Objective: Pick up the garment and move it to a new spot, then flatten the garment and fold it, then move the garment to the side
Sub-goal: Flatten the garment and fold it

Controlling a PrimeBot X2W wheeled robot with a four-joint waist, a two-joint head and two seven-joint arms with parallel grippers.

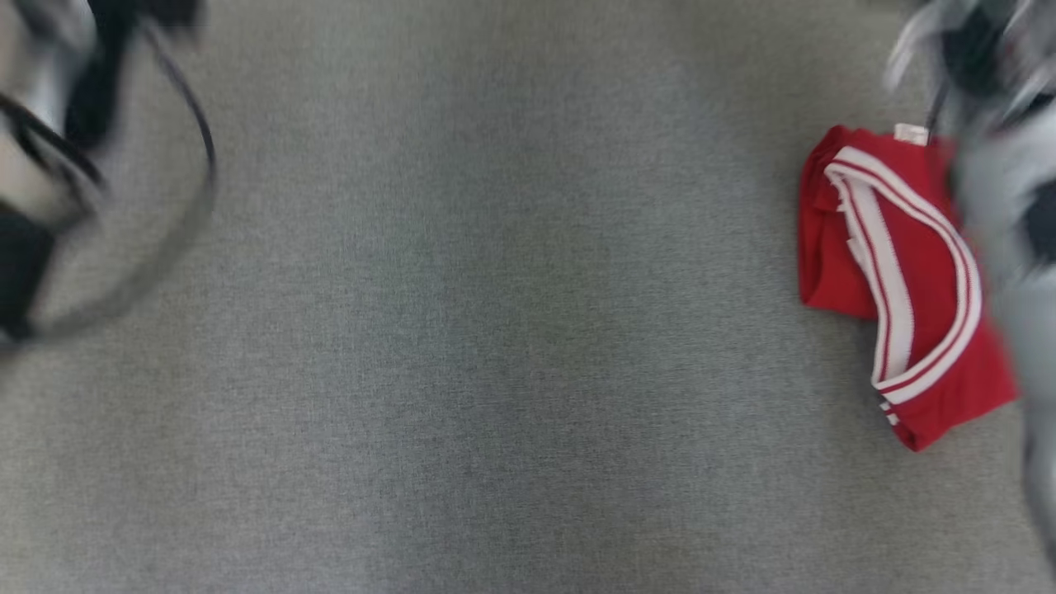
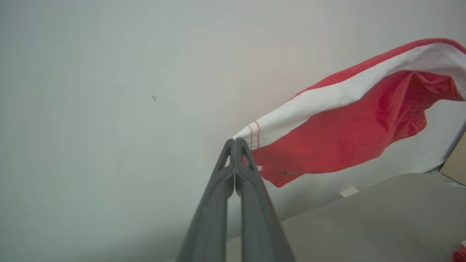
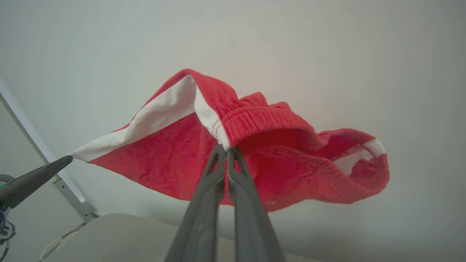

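Note:
The garment (image 2: 346, 138) is red shorts with a broad white side band, hanging in the air in front of a pale wall. In the left wrist view my left gripper (image 2: 235, 140) is shut on a corner of the white band. In the right wrist view the garment (image 3: 164, 160) is stretched between both grippers. There my right gripper (image 3: 226, 147) is shut on the ribbed waistband, where red meets white. My left gripper (image 3: 68, 159) pinches the far left corner. Both arms show as blurs at the upper corners of the head view.
Another folded red garment with white striped trim (image 1: 899, 280) lies on the grey table (image 1: 495, 371) at the right. A cardboard box (image 2: 455, 162) stands past the table's far edge. A metal post (image 3: 43, 156) and a cable (image 3: 54, 243) show left of the table.

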